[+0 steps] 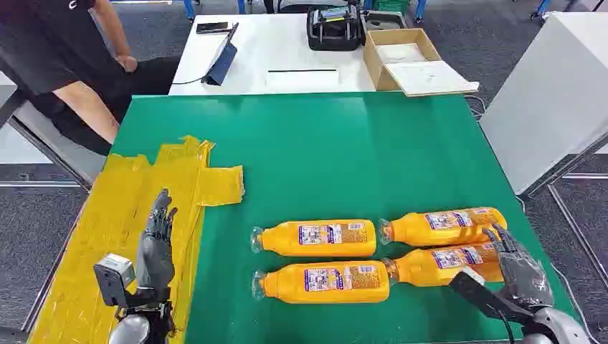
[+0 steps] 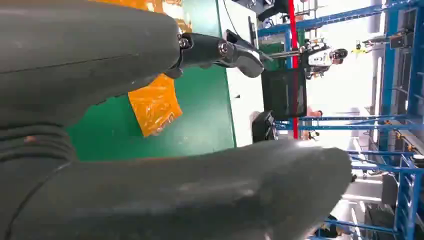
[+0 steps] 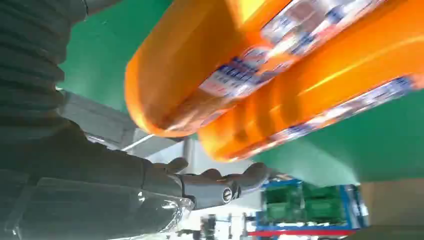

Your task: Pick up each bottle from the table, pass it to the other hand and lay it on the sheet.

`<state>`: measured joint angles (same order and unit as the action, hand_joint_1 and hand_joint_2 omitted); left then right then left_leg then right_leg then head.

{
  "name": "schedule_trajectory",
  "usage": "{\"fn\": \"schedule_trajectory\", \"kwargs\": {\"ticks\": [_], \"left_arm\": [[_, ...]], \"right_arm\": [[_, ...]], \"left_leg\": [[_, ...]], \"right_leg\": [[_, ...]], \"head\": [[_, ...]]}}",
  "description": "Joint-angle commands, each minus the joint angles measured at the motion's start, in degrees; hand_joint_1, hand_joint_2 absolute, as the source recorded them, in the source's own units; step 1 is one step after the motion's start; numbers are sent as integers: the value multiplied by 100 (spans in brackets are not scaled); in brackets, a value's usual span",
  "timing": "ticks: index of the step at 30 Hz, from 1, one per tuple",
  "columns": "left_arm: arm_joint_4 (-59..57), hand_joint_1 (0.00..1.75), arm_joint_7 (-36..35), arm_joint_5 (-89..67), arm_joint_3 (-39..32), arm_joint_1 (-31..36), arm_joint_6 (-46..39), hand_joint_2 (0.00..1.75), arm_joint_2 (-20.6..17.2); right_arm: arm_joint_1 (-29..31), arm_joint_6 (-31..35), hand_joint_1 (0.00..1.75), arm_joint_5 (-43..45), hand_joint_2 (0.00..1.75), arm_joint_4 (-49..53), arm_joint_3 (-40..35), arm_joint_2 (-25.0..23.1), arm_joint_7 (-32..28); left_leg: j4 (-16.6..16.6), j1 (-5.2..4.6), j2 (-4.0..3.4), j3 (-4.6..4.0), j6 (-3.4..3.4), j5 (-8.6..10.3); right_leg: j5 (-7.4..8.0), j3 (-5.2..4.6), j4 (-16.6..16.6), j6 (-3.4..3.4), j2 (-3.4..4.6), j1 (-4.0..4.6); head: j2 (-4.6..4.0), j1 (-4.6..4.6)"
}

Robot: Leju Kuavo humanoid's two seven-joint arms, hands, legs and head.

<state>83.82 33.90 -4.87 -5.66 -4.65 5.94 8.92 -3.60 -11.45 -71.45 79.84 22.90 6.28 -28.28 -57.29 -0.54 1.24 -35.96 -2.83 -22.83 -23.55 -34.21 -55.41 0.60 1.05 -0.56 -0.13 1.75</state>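
Green surface: table with four orange bottles lying on their sides in a two-by-two block, caps pointing toward the robot's left.
Near-left bottle: flat on the green, just beside the far-left bottle; apart from both hands.
Far-right bottle: lying alongside the near-right bottle, the two touching along their length in the right wrist view.
Right hand: at the base ends of the right-hand pair, fingers extended and spread, holding nothing; contact with the bottles cannot be told.
Left hand: raised over the yellow sheet, fingers straight and apart, empty.
Yellow sheet: crinkled plastic spread along the table's left edge, no bottle on it.
Beyond the table: white desk with cardboard box, black case, tablet.
Person: dark shirt, at the far-left corner.
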Motion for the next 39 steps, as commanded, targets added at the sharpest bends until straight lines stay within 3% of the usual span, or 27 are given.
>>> {"fn": "schedule_trajectory", "kwargs": {"ticks": [1, 5, 10, 19, 25, 26, 27, 30, 35, 39], "left_arm": [[-163, 0, 4, 7, -272, 102, 96, 0, -72], [-102, 0, 41, 42, -404, 42, 134, 0, -94], [275, 0, 43, 122, -650, -188, 141, 0, -58], [295, 0, 37, 126, -661, -175, 153, 0, -38], [122, 0, 15, 133, -597, -15, 205, 0, -70], [82, 0, 13, 135, -583, 16, 210, 0, -77], [30, 0, 15, 141, -565, 68, 217, 0, -86], [-153, 0, 19, 157, -527, 186, 232, 0, -128], [-226, 0, 53, 105, -448, 208, 171, 0, -92], [-366, 0, 84, 79, -371, 278, 129, 0, -94]], "right_arm": [[-508, -527, 0, 669, 175, -57, -902, 921, -86], [-1044, -1137, 0, 974, 175, 390, -965, 1341, -24], [-1631, -2016, 0, 1099, 175, 1023, -1039, 1903, 717], [-1649, -2089, 0, 1098, 175, 1028, -1046, 1971, 836], [-1937, -2226, 0, 1188, 175, 964, -769, 2260, 1427], [-1961, -2229, 24, 1177, 175, 944, -736, 2284, 1452], [-1985, -2226, 171, 1192, 175, 918, -696, 2305, 1437], [-1924, -2210, 175, 1224, 175, 732, -658, 2295, 1368], [-1501, -1846, 175, 893, 175, 262, -629, 1886, 1300], [-1088, -1551, 175, 815, 175, 79, -342, 1525, 781]], "left_leg": [[-1, 2, -3, 16, 17, -6], [-3, -2, 20, 9, 15, -6], [-10, -3, -2, 12, 15, -20], [-4, 0, -13, 16, 12, -20], [-3, -3, 3, 11, 1, -13], [-3, -4, 14, 14, 6, -13], [-3, -3, 14, 14, 2, -12], [-2, -2, 7, 20, 7, -14], [6, 4, -1, 22, 3, -11], [7, 4, -6, 28, 6, -11]], "right_leg": [[-6, 18, 3, -4, -12, 3], [-12, 16, -1, -3, -29, 0], [-15, 15, -7, -4, -11, -3], [-9, 18, 2, -2, -2, 1], [-9, 11, 1, 0, -13, -1], [-14, 16, 0, 0, -28, -3], [-12, 16, 2, 1, -24, -1], [-11, 22, 5, -1, -20, 0], [-2, 24, 16, -1, -11, 5], [-1, 27, 18, -2, -8, 6]], "head": [[0, 2], [0, 0], [0, 2], [0, 2], [0, 2], [0, 2], [0, 0], [0, 2], [0, 0], [0, 4]]}}
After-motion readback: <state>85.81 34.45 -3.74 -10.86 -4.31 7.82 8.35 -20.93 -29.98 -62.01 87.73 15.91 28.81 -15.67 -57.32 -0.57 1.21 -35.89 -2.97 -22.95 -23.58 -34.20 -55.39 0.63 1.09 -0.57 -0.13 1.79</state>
